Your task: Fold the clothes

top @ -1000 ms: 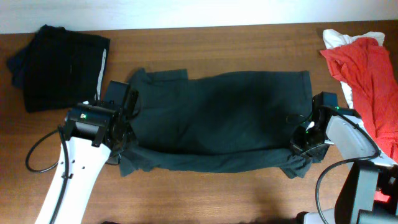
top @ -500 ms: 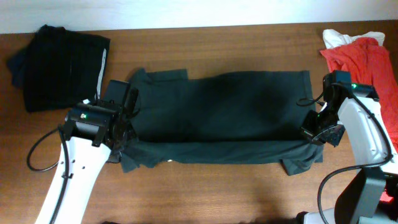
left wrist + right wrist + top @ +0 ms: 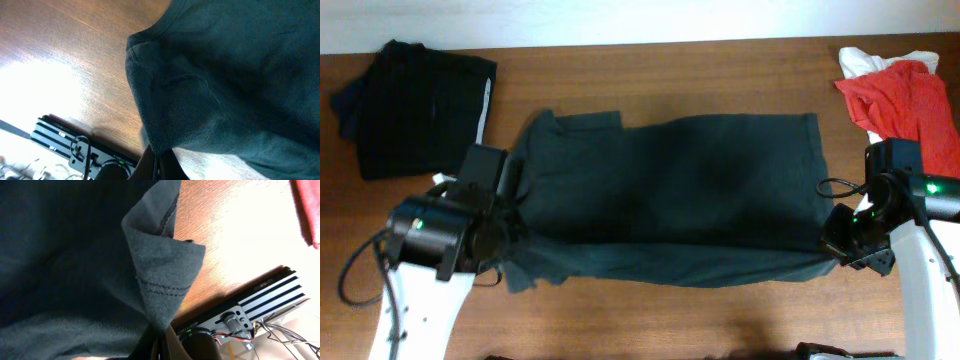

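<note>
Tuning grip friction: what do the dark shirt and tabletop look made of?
The dark shirt: matte knit, likely cotton jersey; fine fuzzy surface, stitched hem, soft drape. The tabletop: wood or wood-look laminate, semi-gloss; grain lines plus bright glare.

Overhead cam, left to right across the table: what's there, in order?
Folded black fabric garment pile → left gripper → spread dark charcoal fabric T-shirt → right gripper → crumpled red cloth. The white cloth lies under the red one, so left out.

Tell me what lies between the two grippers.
The dark T-shirt, its near edge running from left gripper to right gripper; overhead view shows it.
</note>
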Controlling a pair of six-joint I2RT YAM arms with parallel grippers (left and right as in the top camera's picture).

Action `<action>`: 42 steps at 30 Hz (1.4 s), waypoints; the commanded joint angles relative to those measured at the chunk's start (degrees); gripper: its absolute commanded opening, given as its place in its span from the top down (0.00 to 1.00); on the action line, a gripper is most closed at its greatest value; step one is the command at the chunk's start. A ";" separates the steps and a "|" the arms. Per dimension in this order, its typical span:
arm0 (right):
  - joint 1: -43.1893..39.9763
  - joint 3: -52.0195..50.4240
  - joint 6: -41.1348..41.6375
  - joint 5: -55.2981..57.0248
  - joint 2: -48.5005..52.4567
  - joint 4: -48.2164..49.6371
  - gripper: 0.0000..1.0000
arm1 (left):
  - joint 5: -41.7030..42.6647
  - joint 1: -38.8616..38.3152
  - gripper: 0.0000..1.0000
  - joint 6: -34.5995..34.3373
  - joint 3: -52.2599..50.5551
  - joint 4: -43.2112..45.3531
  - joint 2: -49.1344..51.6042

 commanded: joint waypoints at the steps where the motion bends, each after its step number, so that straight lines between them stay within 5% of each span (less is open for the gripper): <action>1: 0.20 1.38 0.63 2.82 -0.59 1.07 0.96 | 0.15 0.35 0.99 0.70 0.63 -0.57 1.75; 7: 0.20 1.36 0.63 0.66 5.35 6.64 0.96 | 0.15 0.35 0.99 0.72 0.63 6.38 6.91; 19: 0.20 1.36 0.63 -0.24 26.08 27.69 0.96 | -7.63 0.37 0.99 0.70 0.63 32.85 32.83; 20: 0.20 1.36 0.61 -0.22 27.15 28.79 0.92 | -7.91 0.35 0.92 0.70 0.63 33.66 33.94; 21: 0.20 1.38 0.59 -0.20 27.69 29.05 0.64 | -8.66 0.37 0.43 0.72 0.63 33.86 34.88; 22: 0.13 1.57 0.07 -0.22 27.76 28.63 0.26 | -8.87 0.39 0.01 2.05 0.63 33.59 35.01; 25: 0.09 9.01 -1.11 -0.24 27.76 19.08 0.03 | -8.76 1.27 0.01 6.99 4.31 28.02 33.16; 28: 0.17 21.73 -2.29 -0.48 27.74 5.03 0.01 | -6.19 1.86 0.01 7.80 11.80 15.82 30.51; 31: 1.18 21.53 -5.27 -3.96 27.78 2.32 0.01 | 7.45 1.57 0.04 12.31 10.12 11.37 30.21; 34: 4.57 13.29 -5.92 -4.33 27.78 4.42 0.01 | 11.39 -0.39 0.46 13.79 1.86 12.24 30.21; 35: 5.70 9.84 -5.88 -4.33 27.78 5.66 0.01 | 11.80 -0.94 0.53 13.79 -0.94 13.38 30.21; 38: 7.17 0.52 -4.94 -4.39 27.78 10.43 0.01 | 12.63 -1.27 0.63 13.79 -9.01 17.92 30.21; 42: 7.34 -8.07 -5.01 -6.45 27.78 17.75 0.00 | 12.63 -1.03 0.64 13.57 -16.57 25.05 30.21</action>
